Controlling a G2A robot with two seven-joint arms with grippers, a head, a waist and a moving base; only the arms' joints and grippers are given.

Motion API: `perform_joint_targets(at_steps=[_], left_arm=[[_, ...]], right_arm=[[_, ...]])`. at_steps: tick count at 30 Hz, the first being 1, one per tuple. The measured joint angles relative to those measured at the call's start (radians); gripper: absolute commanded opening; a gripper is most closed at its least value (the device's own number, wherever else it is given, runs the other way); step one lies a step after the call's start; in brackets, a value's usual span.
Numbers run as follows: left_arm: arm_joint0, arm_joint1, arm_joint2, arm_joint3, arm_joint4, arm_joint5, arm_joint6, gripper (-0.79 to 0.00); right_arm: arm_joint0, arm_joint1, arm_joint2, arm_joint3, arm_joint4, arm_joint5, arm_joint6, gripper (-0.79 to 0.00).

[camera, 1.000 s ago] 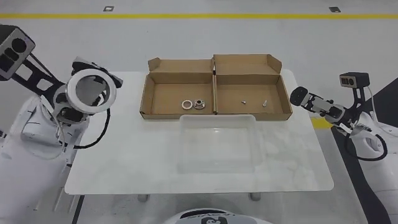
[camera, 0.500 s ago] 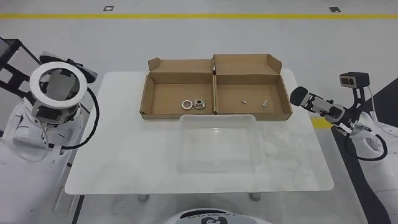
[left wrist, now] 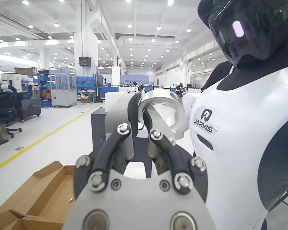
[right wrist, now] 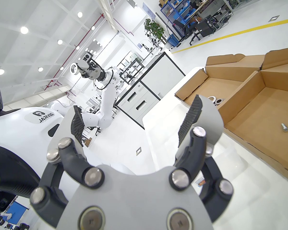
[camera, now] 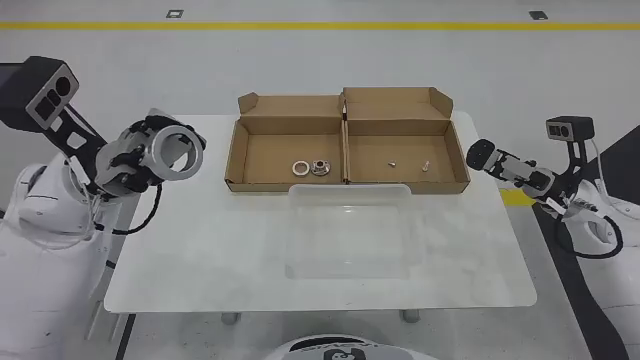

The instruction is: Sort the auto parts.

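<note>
Left pincer (left wrist: 139, 116) clenched on big metal ring (left wrist: 159, 98), held over the counter's (camera: 200, 250) left edge, near the far corner. Right pincer (right wrist: 136, 107) released, off the right edge. Mid-carry, I'd say. Next: lower the ring into left box (camera: 265, 160) beside small rings (camera: 300, 168).

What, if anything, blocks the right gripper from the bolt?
Probably nothing, so yes: the right gripper is open and empty beside the open-topped box, the bolt lies bare; the left gripper holds a ring far off.
</note>
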State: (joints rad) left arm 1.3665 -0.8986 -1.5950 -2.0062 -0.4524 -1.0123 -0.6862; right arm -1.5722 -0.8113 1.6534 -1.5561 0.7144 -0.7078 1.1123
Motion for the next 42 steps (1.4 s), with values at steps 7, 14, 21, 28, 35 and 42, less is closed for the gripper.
perform_joint_targets(at_steps=[7,14,21,28,35,42], left_arm=[[-0.006,-0.054,-0.056,-0.004,-0.213,0.0,-0.114,-0.785],[0.0,-0.098,-0.07,-0.018,-0.198,0.0,-0.122,-0.785],[0.001,-0.122,-0.065,-0.024,-0.17,0.0,-0.122,-0.785],[0.004,-0.123,-0.028,0.023,0.007,0.0,-0.122,-0.785],[0.0,-0.111,0.048,0.061,0.215,0.0,-0.122,-0.785],[-0.082,-0.111,0.126,0.143,0.28,0.0,-0.122,-0.785]], right_arm=[[0.0,0.0,0.0,0.0,0.0,0.0,0.0,0.0],[0.0,0.0,0.0,0.0,0.0,0.0,0.0,0.0],[0.0,0.0,0.0,0.0,0.0,0.0,0.0,0.0],[0.0,0.0,0.0,0.0,0.0,0.0,0.0,0.0],[0.0,0.0,0.0,0.0,0.0,0.0,0.0,0.0],[0.0,0.0,0.0,0.0,0.0,0.0,0.0,0.0]])
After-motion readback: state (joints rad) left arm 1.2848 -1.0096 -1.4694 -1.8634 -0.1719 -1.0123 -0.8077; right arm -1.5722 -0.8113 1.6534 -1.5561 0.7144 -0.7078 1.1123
